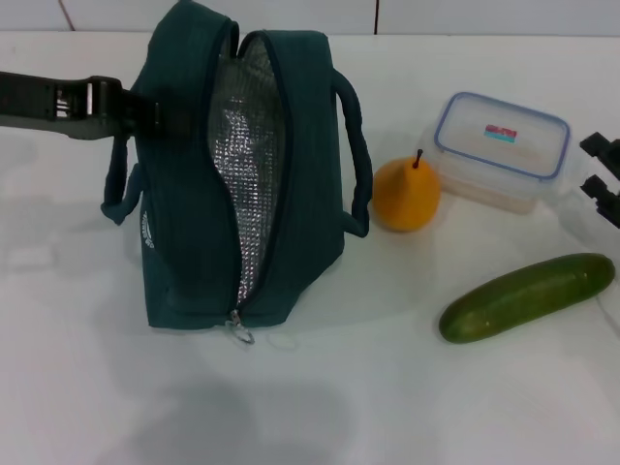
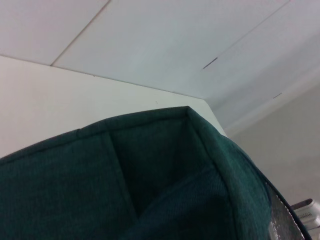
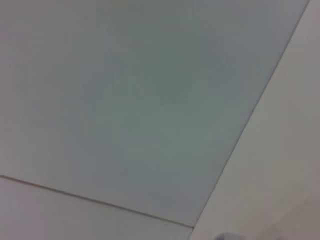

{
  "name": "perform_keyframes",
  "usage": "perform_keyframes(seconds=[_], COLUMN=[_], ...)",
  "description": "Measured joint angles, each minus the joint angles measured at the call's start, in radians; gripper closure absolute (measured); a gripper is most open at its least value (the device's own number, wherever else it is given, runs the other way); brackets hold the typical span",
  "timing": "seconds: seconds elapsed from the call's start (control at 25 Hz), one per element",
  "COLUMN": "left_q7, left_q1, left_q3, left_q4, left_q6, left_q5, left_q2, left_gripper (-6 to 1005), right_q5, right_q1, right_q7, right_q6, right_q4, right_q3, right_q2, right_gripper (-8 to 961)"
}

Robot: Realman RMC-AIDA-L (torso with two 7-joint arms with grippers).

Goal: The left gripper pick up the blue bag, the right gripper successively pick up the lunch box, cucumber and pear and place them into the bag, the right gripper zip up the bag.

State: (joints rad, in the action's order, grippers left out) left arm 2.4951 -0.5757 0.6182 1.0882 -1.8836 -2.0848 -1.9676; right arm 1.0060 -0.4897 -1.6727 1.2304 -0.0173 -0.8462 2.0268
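Both tools' grips unclear: left tool [image 1: 136,111] against blue bag [image 1: 184,252], right tool [image 1: 603,179] beside lunch box [image 1: 499,145].

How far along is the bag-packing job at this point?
Early stage. The left gripper is at the blue bag's side by its handle; the bag stands unzipped, foil lining showing. Whether the jaws have closed on it cannot be seen. The lunch box, pear and cucumber all lie on the table, unpacked. The right gripper sits at the edge beside the lunch box. All three placements and zipping remain.
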Motion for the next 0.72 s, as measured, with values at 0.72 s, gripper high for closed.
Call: perform_keyframes(seconds=[0.72], left_q7=[-0.014], left_q1=[-0.003], left_q3=[0.0], left_q4=[0.002], left_q6=[0.006], left_q5=[0.002], left_q2=[0.001], left_gripper=[948], right_q5=[0.008], right_q1=[-0.071], right_q7=[0.001], right_q6=[-0.053], right_q4=[-0.009], right_q3=[-0.004], right_q2=[0.001], right_gripper=[208])
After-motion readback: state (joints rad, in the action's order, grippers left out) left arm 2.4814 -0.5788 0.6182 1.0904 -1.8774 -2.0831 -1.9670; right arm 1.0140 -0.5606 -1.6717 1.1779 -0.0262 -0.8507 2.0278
